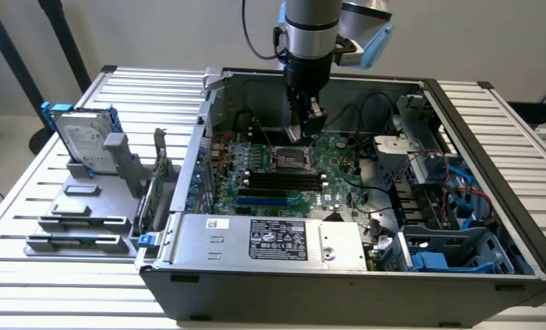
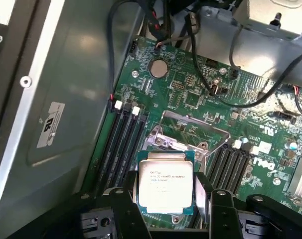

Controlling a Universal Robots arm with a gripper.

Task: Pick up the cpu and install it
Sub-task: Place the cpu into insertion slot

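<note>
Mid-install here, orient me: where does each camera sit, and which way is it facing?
Exterior view: off the arm, raised beside the open computer case, looking down into it; the arm and claw hang over the motherboard.
Wrist view: on the wrist, looking along the claw at the cpu gripped between its fingers, with the socket beyond.
Shared: the claw, the motherboard and the socket.

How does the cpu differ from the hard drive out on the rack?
Size: the cpu is a small flat square; the hard drive is a larger rectangle. Place: the cpu is held in the gripper jaws inside the case; the hard drive stands upright on the rack outside it. Trim: the cpu has a green edge, the hard drive a blue frame. Both have silver faces.
</note>
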